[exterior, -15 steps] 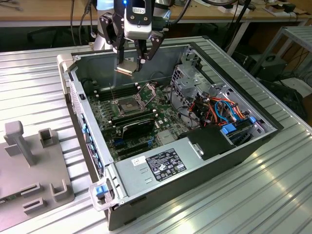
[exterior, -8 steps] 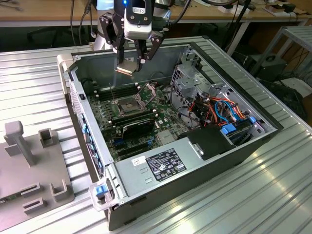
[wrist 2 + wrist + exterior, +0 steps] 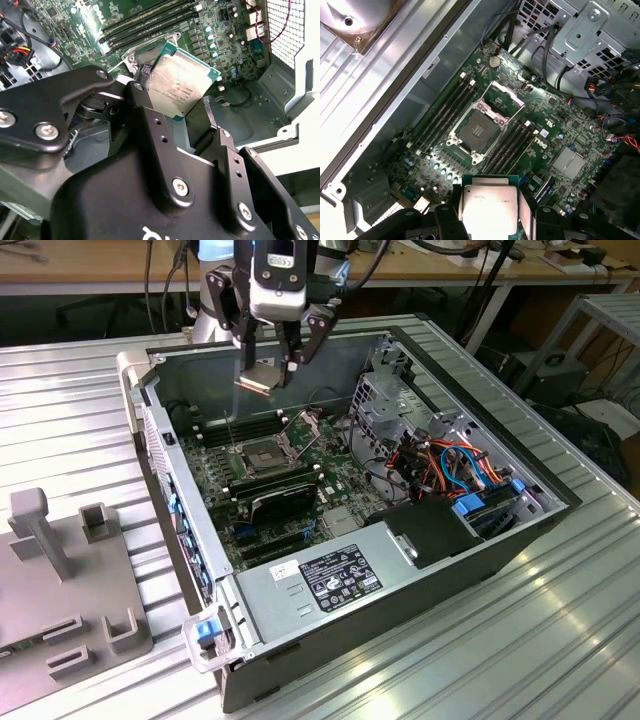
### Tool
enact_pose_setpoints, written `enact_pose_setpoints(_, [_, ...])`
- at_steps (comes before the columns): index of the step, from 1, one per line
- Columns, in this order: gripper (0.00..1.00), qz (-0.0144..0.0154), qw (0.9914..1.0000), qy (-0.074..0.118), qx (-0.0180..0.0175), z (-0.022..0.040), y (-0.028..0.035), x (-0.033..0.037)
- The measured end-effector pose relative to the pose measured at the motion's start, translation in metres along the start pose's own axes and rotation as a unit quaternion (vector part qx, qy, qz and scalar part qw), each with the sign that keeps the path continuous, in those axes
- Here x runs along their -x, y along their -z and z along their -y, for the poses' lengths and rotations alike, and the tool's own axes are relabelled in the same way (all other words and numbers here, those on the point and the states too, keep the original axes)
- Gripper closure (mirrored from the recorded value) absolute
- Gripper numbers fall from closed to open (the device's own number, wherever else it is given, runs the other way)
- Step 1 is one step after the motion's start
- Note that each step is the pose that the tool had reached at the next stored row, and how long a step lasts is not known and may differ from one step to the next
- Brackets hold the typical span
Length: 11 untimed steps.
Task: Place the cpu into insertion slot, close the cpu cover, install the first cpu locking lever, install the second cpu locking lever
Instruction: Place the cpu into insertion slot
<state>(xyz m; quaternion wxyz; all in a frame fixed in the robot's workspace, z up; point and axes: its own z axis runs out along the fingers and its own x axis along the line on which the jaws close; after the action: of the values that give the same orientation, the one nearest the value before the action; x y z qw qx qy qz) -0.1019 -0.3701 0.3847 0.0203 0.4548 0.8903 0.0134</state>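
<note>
My gripper point(image 3: 268, 365) hangs over the open computer case, shut on the cpu point(image 3: 262, 376), a flat square chip with a silver-grey metal top. In the second wrist view the cpu point(image 3: 182, 82) sits tilted between the two black fingers point(image 3: 150, 125). In the first wrist view the cpu point(image 3: 489, 204) is held high above the motherboard. The insertion slot point(image 3: 477, 127) lies bare with its dark pin field showing. The cpu cover point(image 3: 504, 96) is swung open at the slot's far edge. In the exterior view the insertion slot point(image 3: 262, 452) is below the gripper, with the cpu cover point(image 3: 305, 425) standing up.
Long black memory slots point(image 3: 445, 112) flank the socket on both sides. A grey labelled power-supply box point(image 3: 330, 575) fills the case's near end. A metal drive cage point(image 3: 385, 400) and coloured cables point(image 3: 450, 465) are on the exterior view's right. A grey fixture point(image 3: 60, 570) sits on the ribbed table.
</note>
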Motion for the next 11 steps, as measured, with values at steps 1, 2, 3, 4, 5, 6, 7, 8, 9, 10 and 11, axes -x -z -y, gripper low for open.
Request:
enact_pose_setpoints(1, [0.47, 0.0004, 0.99996, -0.009, -0.0002, -0.0005, -0.0001, 0.0002])
enact_pose_setpoints(2, [0.47, 0.0006, 0.99990, -0.014, -0.0003, -0.0008, -0.0002, 0.0002])
enact_pose_setpoints(3, [0.47, 0.0009, 0.99975, -0.023, -0.0005, -0.0013, -0.0003, 0.0004])
enact_pose_setpoints(4, [0.47, 0.0012, 0.99958, -0.029, -0.0007, -0.0019, -0.0005, 0.0006])
enact_pose_setpoints(5, [0.47, 0.0014, 0.99944, -0.033, -0.0008, -0.0026, -0.0005, 0.0009])
enact_pose_setpoints(6, [0.47, 0.0017, 0.99914, -0.041, -0.0010, -0.0041, -0.0007, 0.0014])
enact_pose_setpoints(7, [0.47, 0.0020, 0.99888, -0.047, -0.0011, -0.0059, -0.0010, 0.0022])
enact_pose_setpoints(8, [0.47, 0.0022, 0.99870, -0.051, -0.0012, -0.0093, -0.0014, 0.0042])
enact_pose_setpoints(9, [0.47, 0.0022, 0.99862, -0.053, -0.0012, -0.0117, -0.0016, 0.0055])
enact_pose_setpoints(10, [0.47, 0.0022, 0.99855, -0.054, -0.0012, -0.0132, -0.0018, 0.0063])
enact_pose_setpoints(11, [0.47, 0.0023, 0.99850, -0.055, -0.0013, -0.0156, -0.0020, 0.0075])
